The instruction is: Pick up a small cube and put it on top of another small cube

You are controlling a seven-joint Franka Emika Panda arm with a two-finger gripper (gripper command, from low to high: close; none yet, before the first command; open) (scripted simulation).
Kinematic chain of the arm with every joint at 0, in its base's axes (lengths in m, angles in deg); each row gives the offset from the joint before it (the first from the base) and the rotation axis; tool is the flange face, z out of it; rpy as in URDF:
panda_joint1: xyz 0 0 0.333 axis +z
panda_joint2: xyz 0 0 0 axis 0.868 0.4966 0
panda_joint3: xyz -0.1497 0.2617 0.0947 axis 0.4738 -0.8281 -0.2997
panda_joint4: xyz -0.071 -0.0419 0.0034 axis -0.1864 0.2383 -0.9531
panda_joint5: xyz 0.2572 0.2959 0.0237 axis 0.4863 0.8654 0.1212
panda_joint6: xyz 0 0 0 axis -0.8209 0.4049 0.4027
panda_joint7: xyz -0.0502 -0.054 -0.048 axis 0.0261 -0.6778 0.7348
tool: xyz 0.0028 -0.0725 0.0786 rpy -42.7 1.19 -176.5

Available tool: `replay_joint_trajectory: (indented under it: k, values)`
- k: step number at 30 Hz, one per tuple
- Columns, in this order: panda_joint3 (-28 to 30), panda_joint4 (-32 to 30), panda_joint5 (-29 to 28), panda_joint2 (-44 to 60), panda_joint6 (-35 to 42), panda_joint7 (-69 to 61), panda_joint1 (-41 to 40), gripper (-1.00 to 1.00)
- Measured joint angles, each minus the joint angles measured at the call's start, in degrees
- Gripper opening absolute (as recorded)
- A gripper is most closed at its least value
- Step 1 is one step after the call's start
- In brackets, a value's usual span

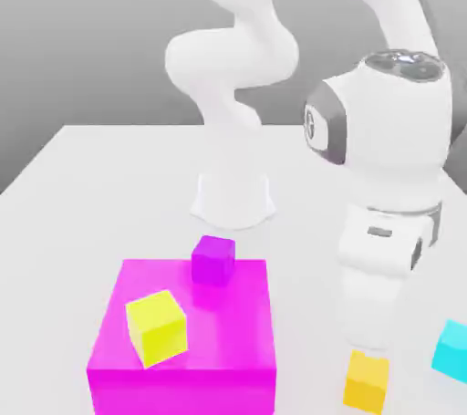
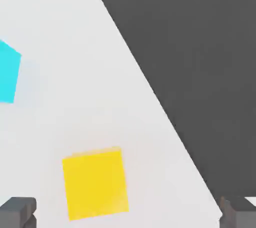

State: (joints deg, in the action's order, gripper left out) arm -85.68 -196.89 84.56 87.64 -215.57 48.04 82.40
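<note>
The large magenta block [image 1: 182, 313] is taken as the landmark; its lower part is cut off by the edge of the exterior view. The cyan cube [image 1: 451, 350], well apart from the block toward the exterior view's right, is cut off by the frame edge in both views. The orange-yellow cube [image 1: 367, 382] is seen between the block and the cyan cube, on the white table [image 1: 310, 222]. The gripper's fingers are hard to make out against the white surface in the exterior view, and part of the arm [image 1: 233, 57] is cut off at the top.

The arm's base is seen behind the block, and from there the arm is arched over toward the exterior view's right, with the hand pointed downward beside the block and above the orange-yellow cube. In the hand view the gripper [image 2: 127, 213] is seen with its fingers spread wide, nothing pinched between them, and the orange-yellow cube is framed near the space between the fingertips.

On top of the block, a purple cube [image 1: 213, 261] is seated at the far edge, and a bright yellow cube [image 1: 157, 327] is seen nearer the camera, turned at an angle to the block's edges.
</note>
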Motion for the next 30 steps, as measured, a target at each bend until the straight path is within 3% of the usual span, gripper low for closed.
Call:
replay_joint_trajectory:
  k: [4, 5, 12, 17, 23, 27, 28, 30]
  values:
    - [-0.3, 1.2, -0.5, 8.3, -6.1, -0.9, 0.1, 0.0]
    - [-0.5, 1.6, -0.4, 10.2, -7.6, -1.0, 0.0, -1.0]
    - [-0.5, 1.7, -0.5, 10.6, -7.8, -0.9, 0.0, -1.0]
    - [-0.4, 0.1, -1.1, 1.9, -0.6, -0.5, 0.6, -1.0]
    - [-6.6, 4.1, -3.8, -2.1, 7.4, 1.3, 8.4, -1.0]
    - [-6.5, 4.9, -5.6, 4.3, 1.8, 2.6, 10.1, -1.0]
    - [-6.4, 5.0, -5.8, 5.3, 0.9, 2.8, 10.2, 1.0]
    - [-6.4, 5.0, -5.8, 5.3, 0.9, 2.8, 10.2, 1.0]
